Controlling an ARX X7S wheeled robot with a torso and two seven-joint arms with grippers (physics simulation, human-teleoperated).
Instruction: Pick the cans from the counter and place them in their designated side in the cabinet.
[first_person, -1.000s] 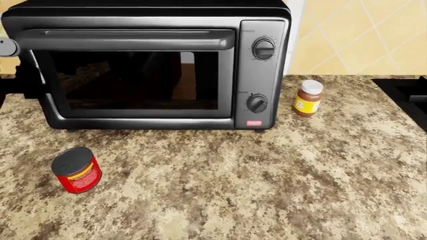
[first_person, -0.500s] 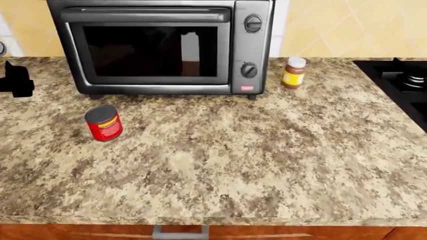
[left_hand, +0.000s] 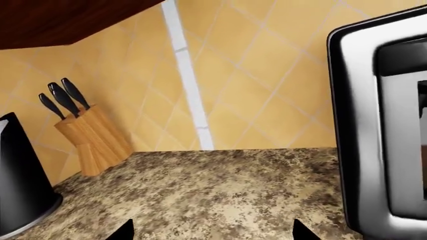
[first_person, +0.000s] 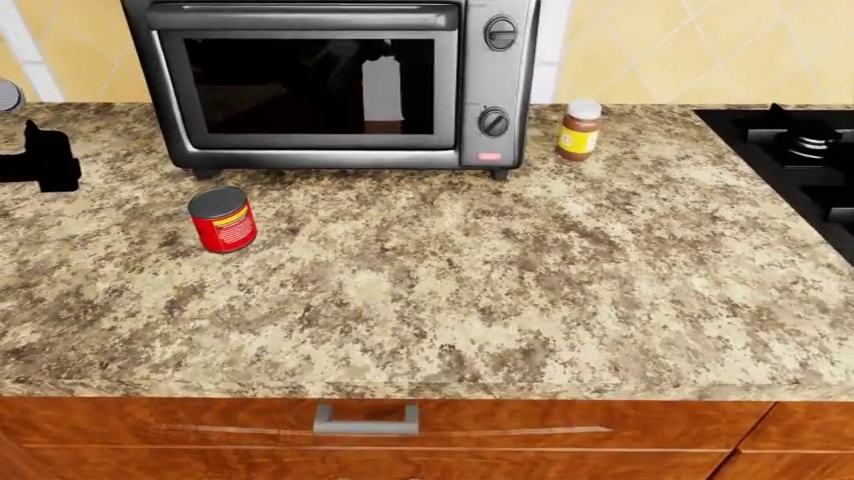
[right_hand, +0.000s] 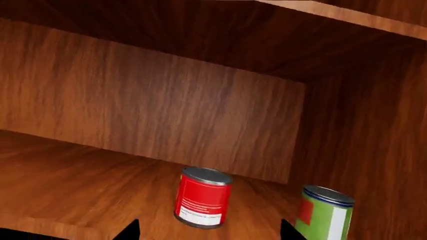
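Observation:
One red can (first_person: 222, 220) with a dark grey top stands upright on the granite counter (first_person: 441, 290), in front of the toaster oven's left corner. At the left edge of the head view a dark part of my left arm (first_person: 40, 160) hangs over the counter, well left of that can. My left gripper (left_hand: 212, 235) is open over bare counter (left_hand: 200, 190), with nothing between its fingertips (left_hand: 124, 233). A second red can (right_hand: 203, 197) stands upright on the cabinet shelf (right_hand: 80, 185). My right gripper (right_hand: 208, 235) is open just in front of it, apart from it.
A grey toaster oven (first_person: 347, 85) stands at the back of the counter, with a small brown jar (first_person: 579, 130) to its right and a black stove (first_person: 801, 160) at the far right. A knife block (left_hand: 93, 137) stands by the tiled wall. A green can (right_hand: 325, 212) is beside the shelved red one.
The head view has drawn back and down: the oven, the can and the jar look smaller and farther, and the counter's front edge and a drawer handle now show.

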